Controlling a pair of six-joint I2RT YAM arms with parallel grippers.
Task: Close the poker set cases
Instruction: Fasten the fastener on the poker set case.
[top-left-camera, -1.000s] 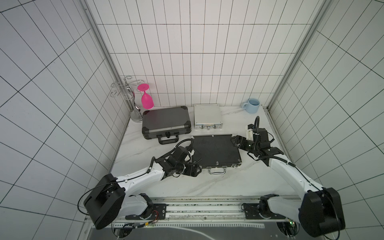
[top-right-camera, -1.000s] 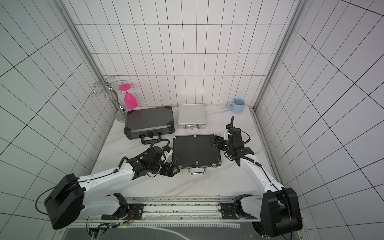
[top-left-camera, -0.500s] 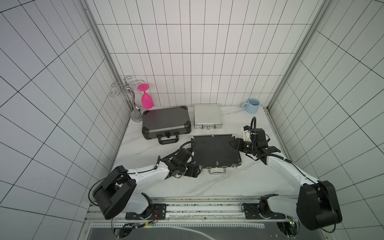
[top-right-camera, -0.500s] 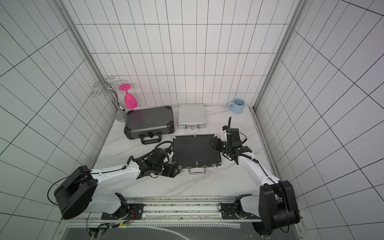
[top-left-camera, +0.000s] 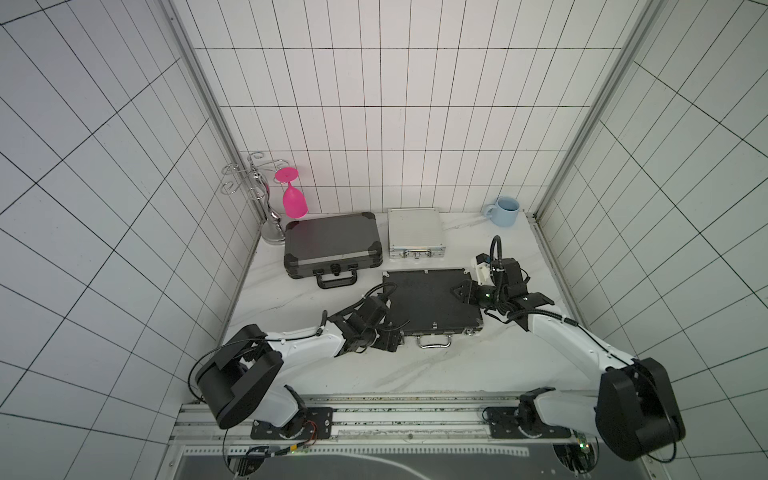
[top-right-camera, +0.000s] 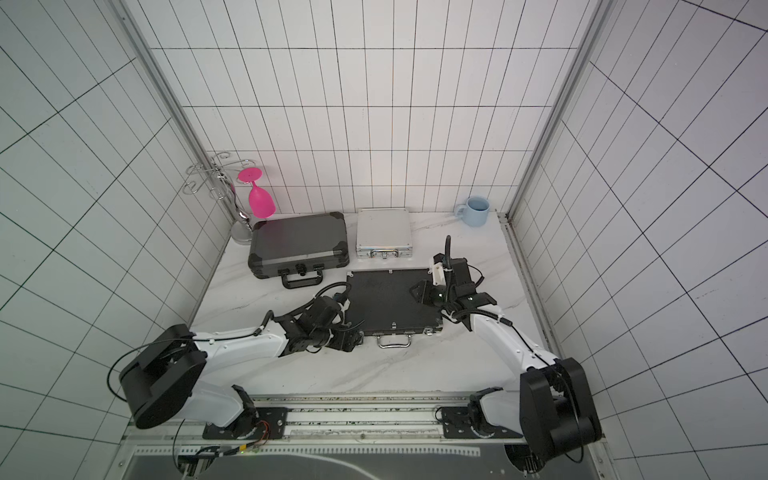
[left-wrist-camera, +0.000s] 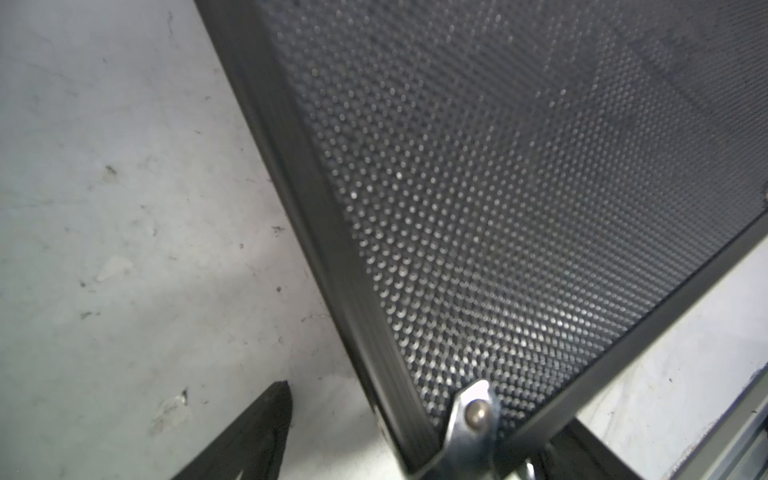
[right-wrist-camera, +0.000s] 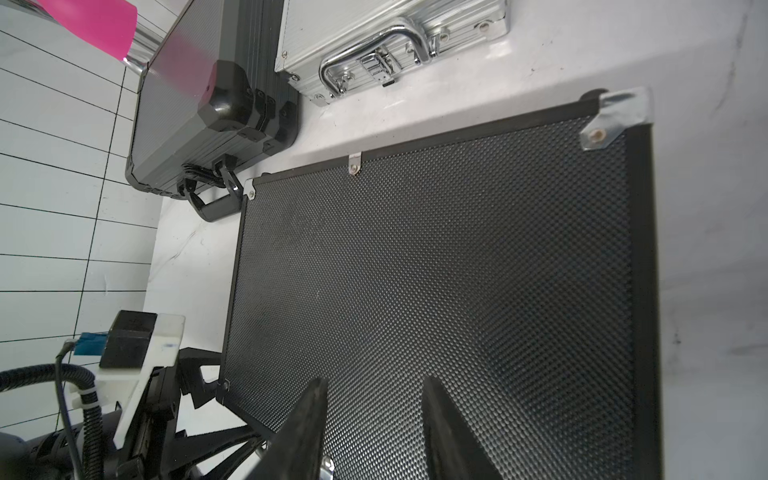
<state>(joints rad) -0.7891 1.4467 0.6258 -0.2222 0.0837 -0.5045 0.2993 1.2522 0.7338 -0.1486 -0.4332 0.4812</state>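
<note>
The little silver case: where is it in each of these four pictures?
In a top view: silver case at the back, between dark grey case and blue mug.
In a top view: same spot, silver case.
Left wrist: not in it.
Right wrist: beyond the black textured case's far edge, beside the dark grey case.
Shared landmark: the black textured case, in all four views.

Setting: robot lab test cell.
White tiled walls (top-left-camera: 374, 124) and aluminium posts (top-left-camera: 210, 104) box in a marble-look table (top-left-camera: 415, 374); left arm (top-left-camera: 299, 345) and right arm (top-left-camera: 573, 345) bolted to a metal rail (top-left-camera: 407, 424) along its front edge.
</note>
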